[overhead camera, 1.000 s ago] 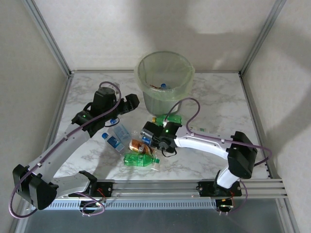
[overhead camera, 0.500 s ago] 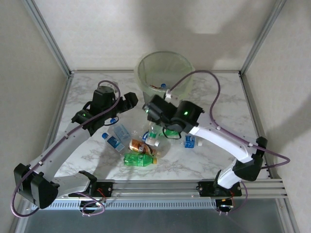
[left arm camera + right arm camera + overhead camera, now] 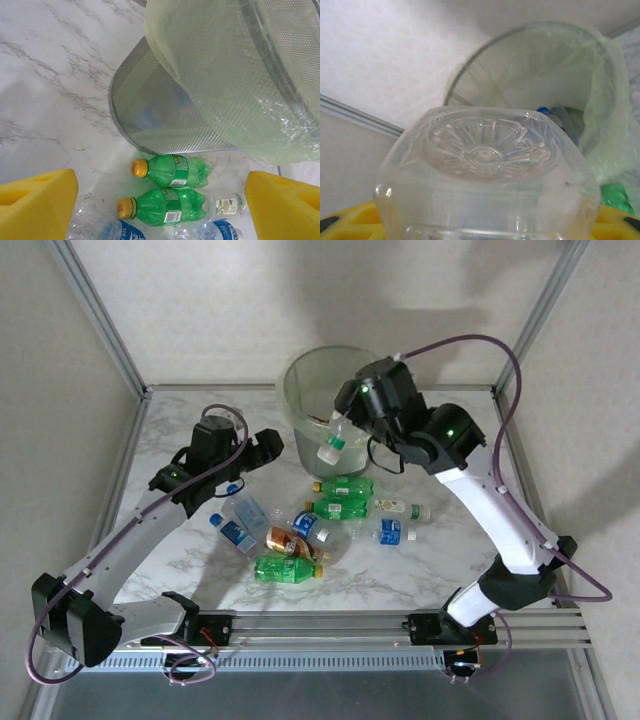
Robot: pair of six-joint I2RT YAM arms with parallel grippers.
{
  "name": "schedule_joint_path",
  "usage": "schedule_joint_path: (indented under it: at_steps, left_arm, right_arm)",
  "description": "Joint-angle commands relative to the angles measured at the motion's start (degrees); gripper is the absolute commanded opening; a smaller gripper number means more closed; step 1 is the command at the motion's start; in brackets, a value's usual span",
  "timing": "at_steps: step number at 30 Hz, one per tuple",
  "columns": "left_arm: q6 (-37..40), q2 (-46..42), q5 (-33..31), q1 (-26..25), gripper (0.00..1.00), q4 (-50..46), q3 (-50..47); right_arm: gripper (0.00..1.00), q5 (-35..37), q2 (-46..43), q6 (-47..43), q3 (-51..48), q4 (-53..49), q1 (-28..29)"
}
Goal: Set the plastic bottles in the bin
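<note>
The right gripper grasps a clear bottle by the bin; the left gripper hangs released near 2 green bottles.

bin top cut off, clear bottle neck end cropped

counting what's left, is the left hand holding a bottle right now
No, the left hand is open with nothing between its yellow fingers; green bottles lie on the table.
</note>
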Motion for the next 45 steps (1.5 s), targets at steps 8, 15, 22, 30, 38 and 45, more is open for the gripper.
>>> schedule_joint_path:
  at_steps: [8, 15, 22, 30, 38, 45]
  left_arm:
    - [0.4, -0.4, -0.2, 1.3, 0.86, 0.0, 1.8]
    - [0.9, -1.7, -0.9, 3.3, 0.86, -1.0, 1.1]
    - [1.4, -2.2, -0.3, 6.4, 0.87, -1.7, 0.4]
    - [2.4, -2.2, 0.8, 9.6, 0.88, -2.0, -0.2]
    - [2.0, -1.6, 1.7, 10.8, 0.89, -1.5, -1.7]
    - [1.6, -1.5, -0.1, 11.3, 0.89, -3.1, -3.7]
  right_arm:
    - [0.52, -6.3, 9.6, -7.5, 9.4, 7.1, -8.6]
    - [0.52, -9.0, 16.3, -10.3, 12.0, 10.3, -12.2]
    - [0.52, -11.6, 24.7, -11.9, 18.2, 10.8, -13.6]
    - [0.67, -13.8, 30.5, -12.3, 19.9, 12.0, -13.7]
    - [0.79, -15.4, 31.4, -13.8, 20.7, 11.8, -13.7]
    - [0.82, -14.8, 26.6, -15.1, 17.9, 12.5, -12.7]
